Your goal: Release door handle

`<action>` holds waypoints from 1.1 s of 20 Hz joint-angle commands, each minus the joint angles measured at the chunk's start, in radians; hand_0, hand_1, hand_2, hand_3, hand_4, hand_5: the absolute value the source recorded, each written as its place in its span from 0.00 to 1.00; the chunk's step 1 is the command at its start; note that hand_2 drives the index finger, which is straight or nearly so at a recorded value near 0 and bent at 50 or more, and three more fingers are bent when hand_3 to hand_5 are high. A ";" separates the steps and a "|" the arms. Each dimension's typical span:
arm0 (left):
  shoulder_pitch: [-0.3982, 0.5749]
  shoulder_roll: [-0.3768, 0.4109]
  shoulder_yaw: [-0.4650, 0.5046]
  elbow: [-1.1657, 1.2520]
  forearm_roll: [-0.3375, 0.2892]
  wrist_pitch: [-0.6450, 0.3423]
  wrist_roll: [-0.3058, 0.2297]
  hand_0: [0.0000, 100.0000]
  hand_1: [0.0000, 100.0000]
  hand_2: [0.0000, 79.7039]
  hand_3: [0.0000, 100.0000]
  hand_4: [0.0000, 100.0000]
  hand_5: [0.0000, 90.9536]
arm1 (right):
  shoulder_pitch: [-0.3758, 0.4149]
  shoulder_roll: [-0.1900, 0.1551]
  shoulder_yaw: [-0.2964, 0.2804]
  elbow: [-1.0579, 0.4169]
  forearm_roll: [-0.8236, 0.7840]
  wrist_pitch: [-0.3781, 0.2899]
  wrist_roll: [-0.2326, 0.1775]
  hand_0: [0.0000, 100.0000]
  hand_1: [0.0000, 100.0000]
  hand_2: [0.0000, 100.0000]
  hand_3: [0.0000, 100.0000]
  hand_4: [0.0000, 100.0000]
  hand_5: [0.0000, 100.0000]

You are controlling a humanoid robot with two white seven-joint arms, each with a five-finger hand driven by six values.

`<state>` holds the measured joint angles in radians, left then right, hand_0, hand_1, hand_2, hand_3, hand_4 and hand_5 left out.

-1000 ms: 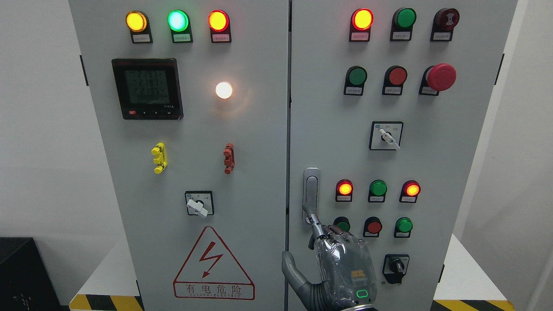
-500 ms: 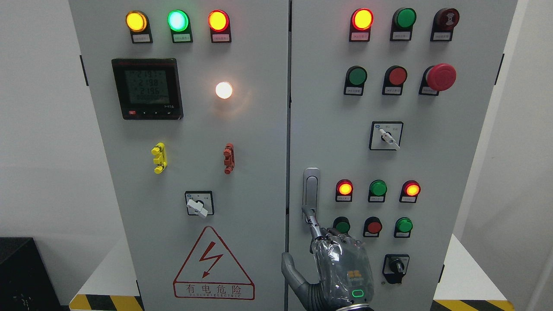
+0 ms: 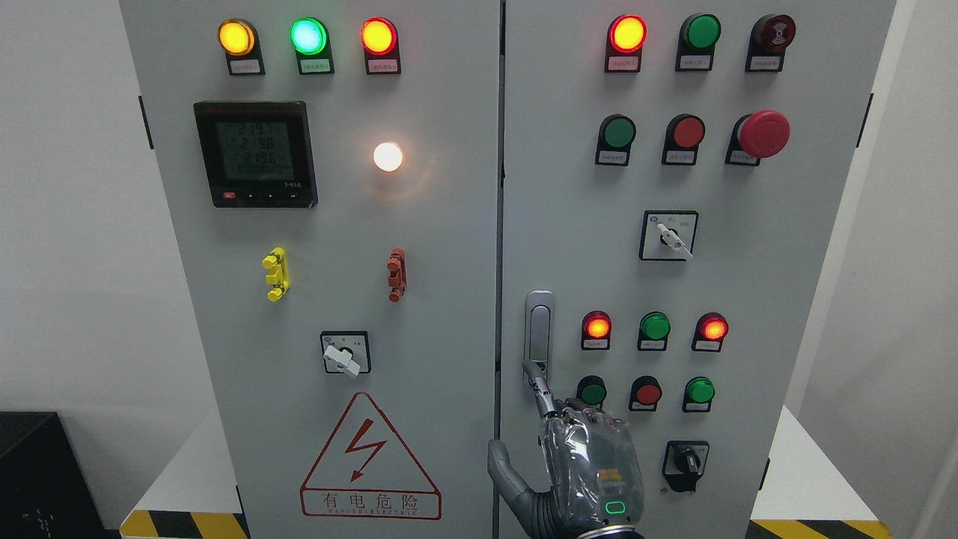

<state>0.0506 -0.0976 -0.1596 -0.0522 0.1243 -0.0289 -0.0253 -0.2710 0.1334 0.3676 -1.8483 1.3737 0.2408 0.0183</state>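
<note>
A grey metal electrical cabinet [image 3: 449, 247] is filling the view. The silver vertical door handle [image 3: 539, 333] is sitting at the left edge of the right-hand door, directly above the right hand [image 3: 576, 457], which is entering from the bottom edge. One extended finger [image 3: 537, 378] is reaching to the handle's lower end, apparently touching it; the thumb is pointing left toward the door seam, and the remaining fingers are lying hidden behind the transparent-covered back of the hand, so nothing is visibly grasped. The wrist is being cut off below. Three round indicator lamps [image 3: 308, 35] are glowing along the left door's top edge.
</note>
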 commanded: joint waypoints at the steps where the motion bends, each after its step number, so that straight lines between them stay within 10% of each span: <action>1: 0.000 0.001 0.000 0.000 0.000 0.000 0.001 0.00 0.00 0.05 0.11 0.01 0.00 | -0.005 0.000 -0.001 0.029 0.004 0.018 0.020 0.43 0.27 0.00 0.75 0.70 0.70; 22: 0.000 -0.001 0.000 0.000 0.000 0.000 -0.001 0.00 0.00 0.05 0.11 0.01 0.00 | -0.016 0.000 -0.018 0.037 0.004 0.020 0.020 0.42 0.27 0.00 0.75 0.70 0.71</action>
<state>0.0506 -0.0979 -0.1595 -0.0522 0.1243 -0.0291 -0.0252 -0.2848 0.1335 0.3592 -1.8208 1.3773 0.2608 0.0385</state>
